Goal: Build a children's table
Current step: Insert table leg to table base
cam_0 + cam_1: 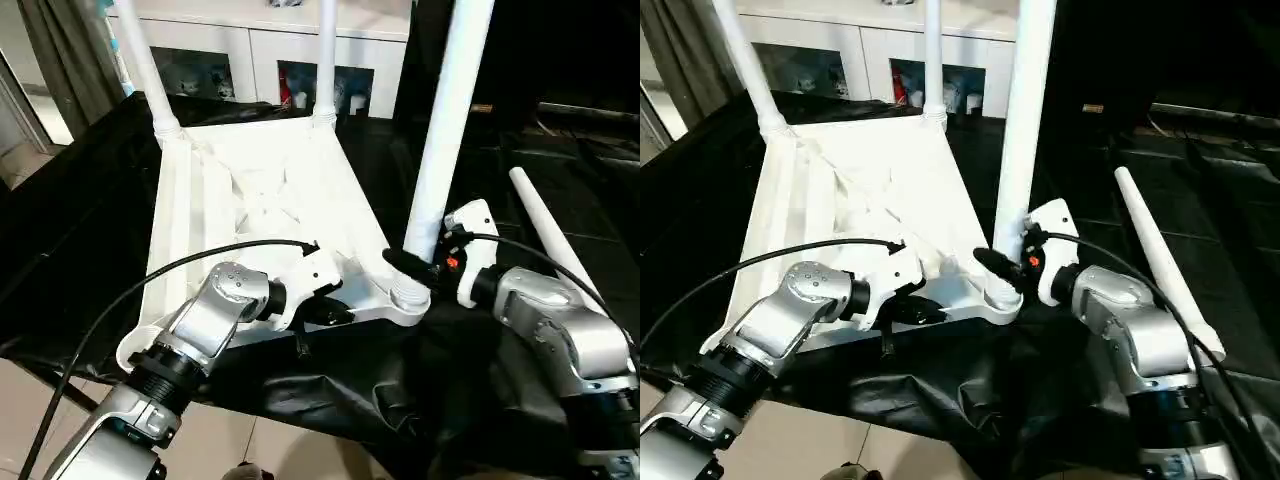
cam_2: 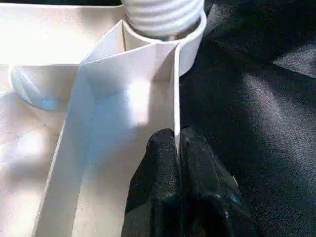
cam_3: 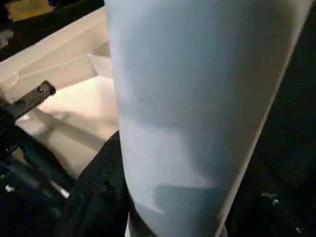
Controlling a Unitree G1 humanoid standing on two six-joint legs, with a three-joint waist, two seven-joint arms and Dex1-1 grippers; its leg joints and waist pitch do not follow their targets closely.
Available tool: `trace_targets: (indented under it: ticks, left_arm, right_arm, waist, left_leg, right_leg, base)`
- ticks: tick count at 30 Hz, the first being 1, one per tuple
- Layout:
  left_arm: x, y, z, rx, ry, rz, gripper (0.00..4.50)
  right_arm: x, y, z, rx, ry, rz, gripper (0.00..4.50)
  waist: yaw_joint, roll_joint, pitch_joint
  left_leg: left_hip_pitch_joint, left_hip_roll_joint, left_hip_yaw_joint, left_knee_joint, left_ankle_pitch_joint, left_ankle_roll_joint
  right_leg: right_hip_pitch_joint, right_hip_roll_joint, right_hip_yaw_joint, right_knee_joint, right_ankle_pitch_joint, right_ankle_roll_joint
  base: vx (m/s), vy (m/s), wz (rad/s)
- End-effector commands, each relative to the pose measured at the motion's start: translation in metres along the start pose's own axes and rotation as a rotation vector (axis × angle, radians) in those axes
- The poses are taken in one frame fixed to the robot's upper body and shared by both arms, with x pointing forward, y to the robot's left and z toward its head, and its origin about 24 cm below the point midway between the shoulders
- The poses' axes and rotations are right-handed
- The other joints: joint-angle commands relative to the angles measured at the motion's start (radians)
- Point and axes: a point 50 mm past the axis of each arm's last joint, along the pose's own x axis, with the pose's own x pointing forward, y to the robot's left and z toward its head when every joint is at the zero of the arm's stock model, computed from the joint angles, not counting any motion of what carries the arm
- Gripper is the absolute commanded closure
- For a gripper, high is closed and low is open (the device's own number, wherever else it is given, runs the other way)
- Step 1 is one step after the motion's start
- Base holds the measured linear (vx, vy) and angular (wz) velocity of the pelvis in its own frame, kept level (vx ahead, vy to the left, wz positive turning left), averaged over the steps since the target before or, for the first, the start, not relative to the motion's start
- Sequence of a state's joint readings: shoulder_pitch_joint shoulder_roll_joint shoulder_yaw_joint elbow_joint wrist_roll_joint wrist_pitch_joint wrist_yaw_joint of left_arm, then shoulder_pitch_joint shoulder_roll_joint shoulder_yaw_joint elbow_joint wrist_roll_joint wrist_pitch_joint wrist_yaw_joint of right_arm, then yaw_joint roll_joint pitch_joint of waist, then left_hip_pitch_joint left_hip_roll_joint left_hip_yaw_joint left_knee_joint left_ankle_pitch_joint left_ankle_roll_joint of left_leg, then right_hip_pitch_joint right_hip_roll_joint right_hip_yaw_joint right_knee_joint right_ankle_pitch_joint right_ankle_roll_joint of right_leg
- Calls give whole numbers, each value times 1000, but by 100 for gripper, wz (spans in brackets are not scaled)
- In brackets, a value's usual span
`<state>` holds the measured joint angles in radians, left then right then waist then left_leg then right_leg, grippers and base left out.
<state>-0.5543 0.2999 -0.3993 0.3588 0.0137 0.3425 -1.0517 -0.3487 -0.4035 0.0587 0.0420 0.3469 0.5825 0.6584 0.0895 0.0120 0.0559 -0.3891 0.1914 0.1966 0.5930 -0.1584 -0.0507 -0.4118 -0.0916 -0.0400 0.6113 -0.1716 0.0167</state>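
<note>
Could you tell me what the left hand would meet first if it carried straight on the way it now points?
Most likely the round corner socket with the threaded leg end seated in it. The left hand is shut on the tabletop's thin rim wall, and that wall runs straight ahead into the socket, though depth is hard to judge.

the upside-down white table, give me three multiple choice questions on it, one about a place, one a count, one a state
1. Where does the loose white tapered tube leg lie?
A. on the black cloth beside the right arm
B. inside the tabletop
C. on the pale floor

2. How many legs stand upright in the white plastic ribbed tabletop?
A. one
B. three
C. four

3. What is the left claw doing?
A. hanging open in the air
B. pinching the tabletop's rim wall
C. holding a leg

Answers: 1 A, it rests on the cloth right of the tabletop. 2 B, two far-corner legs and the near one at the right claw. 3 B, its black fingers close on the thin wall.
</note>
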Motion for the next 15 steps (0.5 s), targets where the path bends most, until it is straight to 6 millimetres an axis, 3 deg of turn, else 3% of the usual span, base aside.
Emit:
trace_targets:
  ticks: [1, 11, 15]
  left_arm:
    - [-1, 2, 1, 5, -7, 7, 450]
    - [-2, 4, 2, 14, -2, 16, 450]
    - [-2, 4, 3, 17, -6, 19, 450]
  right_arm:
    - [0, 2, 1, -14, 4, 8, 257]
    - [4, 0, -1, 12, -15, 0, 257]
    - [6, -4, -14, 47, -29, -20, 257]
  waist:
    - [0, -16, -71]
    - [0, -15, -71]
    - [-1, -15, -69]
  left_leg:
    - [21, 29, -15, -69, -246, 6]
    - [20, 28, -15, -69, -248, 6]
    - [21, 29, -15, -70, -271, -1]
  right_leg:
    - [42, -42, 30, -78, -276, -179]
    - [41, -43, 29, -78, -272, -182]
    - [39, -45, 29, -83, -307, -176]
  base:
    - [0, 0, 0]
    - [0, 0, 0]
    - [0, 0, 0]
